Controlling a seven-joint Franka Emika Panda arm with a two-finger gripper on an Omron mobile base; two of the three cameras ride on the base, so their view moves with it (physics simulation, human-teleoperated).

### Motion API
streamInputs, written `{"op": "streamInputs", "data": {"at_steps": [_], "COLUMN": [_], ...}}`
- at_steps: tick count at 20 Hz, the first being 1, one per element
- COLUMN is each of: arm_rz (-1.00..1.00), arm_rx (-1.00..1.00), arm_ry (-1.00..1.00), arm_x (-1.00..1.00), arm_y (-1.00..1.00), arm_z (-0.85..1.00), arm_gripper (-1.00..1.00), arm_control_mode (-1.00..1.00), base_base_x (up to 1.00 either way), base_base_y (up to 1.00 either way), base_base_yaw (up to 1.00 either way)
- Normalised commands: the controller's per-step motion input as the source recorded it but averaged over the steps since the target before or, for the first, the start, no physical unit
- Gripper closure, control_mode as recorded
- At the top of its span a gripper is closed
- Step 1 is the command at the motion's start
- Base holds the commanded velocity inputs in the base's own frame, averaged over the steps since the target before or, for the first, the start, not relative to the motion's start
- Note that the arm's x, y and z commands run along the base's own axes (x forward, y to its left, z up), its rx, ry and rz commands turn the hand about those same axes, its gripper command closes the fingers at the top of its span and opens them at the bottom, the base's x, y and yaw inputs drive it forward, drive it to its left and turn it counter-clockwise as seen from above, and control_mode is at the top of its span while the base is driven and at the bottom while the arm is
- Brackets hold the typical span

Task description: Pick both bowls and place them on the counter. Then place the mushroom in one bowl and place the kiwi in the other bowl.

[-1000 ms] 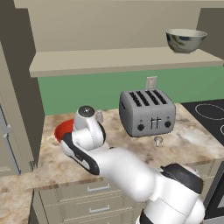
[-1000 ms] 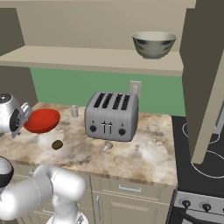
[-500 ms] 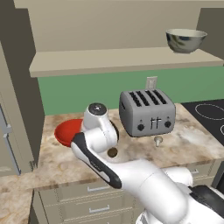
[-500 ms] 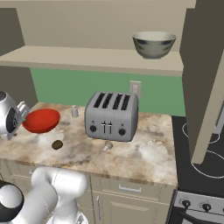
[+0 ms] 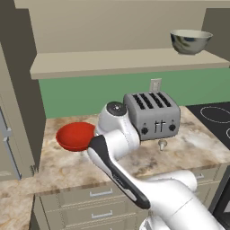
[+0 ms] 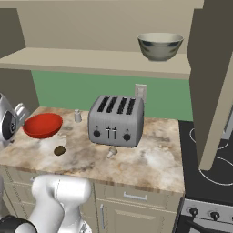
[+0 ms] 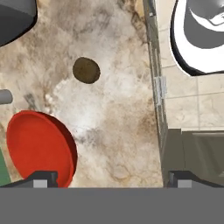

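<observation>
**Red bowl down on counter, grey bowl up on shelf, claw wide and empty**

Landmark: toaster, standing mid-counter against the green wall.

- Red bowl: on the counter, well to the left of the toaster, upright. In the hand view it sits at lower left, one dark fingertip overlapping its rim in the picture; contact cannot be told.
- Grey bowl: on the shelf, above the toaster and a bit to its right, upright.
- Kiwi: on the counter, left of and in front of the toaster, between it and the red bowl, near the bowl but apart from it. Hand view has it clear on the stone.
- Mushroom: just in front of the toaster's front face, lying tilted on the counter.
- Small grey shaker: just left of the toaster, near the wall.
- Gripper: above the counter left of the toaster, looking straight down. Jaws spread wide, nothing between them.
</observation>
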Motion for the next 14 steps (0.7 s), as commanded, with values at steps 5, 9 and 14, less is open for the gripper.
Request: {"op": "streamInputs", "data": {"at_steps": [5, 9, 14], "arm_rz": [-0.02, -0.07, -0.13], "arm_rx": [0.00, 0.00, 0.00], "arm_ry": [0.00, 0.00, 0.00], "arm_x": [-0.43, -0.39, -0.34], "arm_y": [-0.29, -0.29, -0.29], "arm_z": [0.45, 0.48, 0.49], "arm_gripper": [-1.00, -1.00, -1.00], "arm_control_mode": [-1.00, -1.00, -1.00], "base_base_x": [0.00, 0.00, 0.00], "base_base_y": [0.00, 0.00, 0.00], "base_base_yaw": [0.00, 0.00, 0.00]}}
